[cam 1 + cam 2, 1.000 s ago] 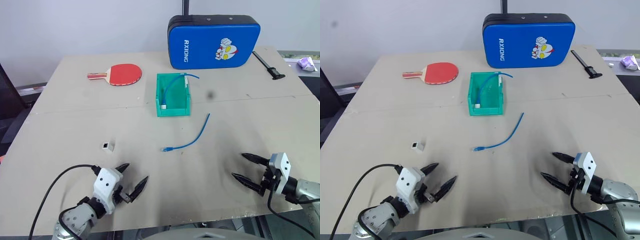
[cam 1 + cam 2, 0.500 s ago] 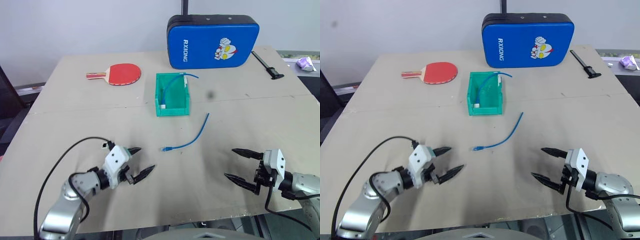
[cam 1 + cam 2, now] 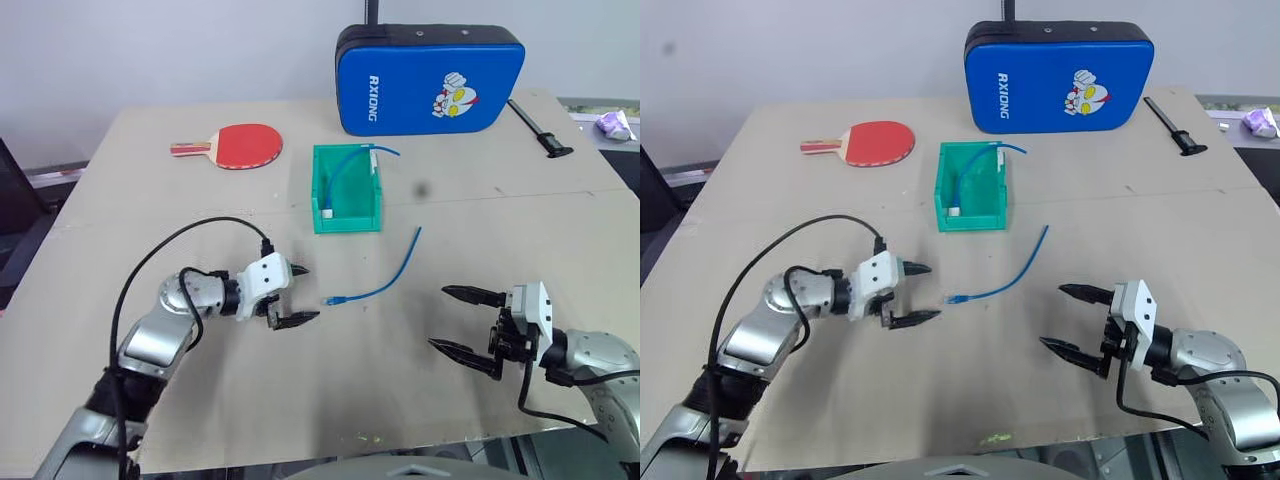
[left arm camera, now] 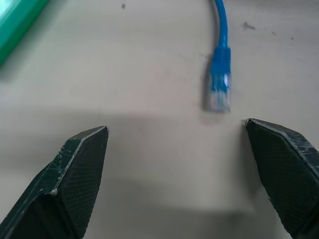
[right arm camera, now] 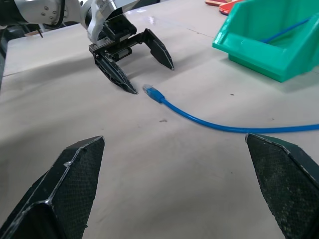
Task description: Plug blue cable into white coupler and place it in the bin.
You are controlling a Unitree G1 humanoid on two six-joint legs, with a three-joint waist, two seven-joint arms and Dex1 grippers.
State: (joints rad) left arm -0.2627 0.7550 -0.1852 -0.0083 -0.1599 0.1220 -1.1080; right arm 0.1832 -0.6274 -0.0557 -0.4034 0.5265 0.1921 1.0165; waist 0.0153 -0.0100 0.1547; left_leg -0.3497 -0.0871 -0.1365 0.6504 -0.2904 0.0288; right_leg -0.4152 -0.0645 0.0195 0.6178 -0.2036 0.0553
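Observation:
The blue cable (image 3: 388, 278) lies loose in a curve on the table, its plug (image 4: 219, 92) at the near-left end. My left gripper (image 3: 308, 294) is open just left of that plug, which lies a little beyond its fingertips, not touching. My right gripper (image 3: 440, 317) is open and empty to the right of the cable, which crosses the table ahead of it (image 5: 209, 122). The green bin (image 3: 348, 222) stands behind the cable and holds a second blue cable with a small white block on its end. The white coupler is hidden behind my left arm.
A red paddle (image 3: 240, 147) lies at the back left. A big blue padded case (image 3: 430, 80) stands behind the bin. A black tool (image 3: 540, 130) lies at the back right, near the table's edge.
My left gripper has swung forward and to the right, from the table's near edge up to the cable's plug, covering the white coupler. My right gripper has shifted left and risen a little.

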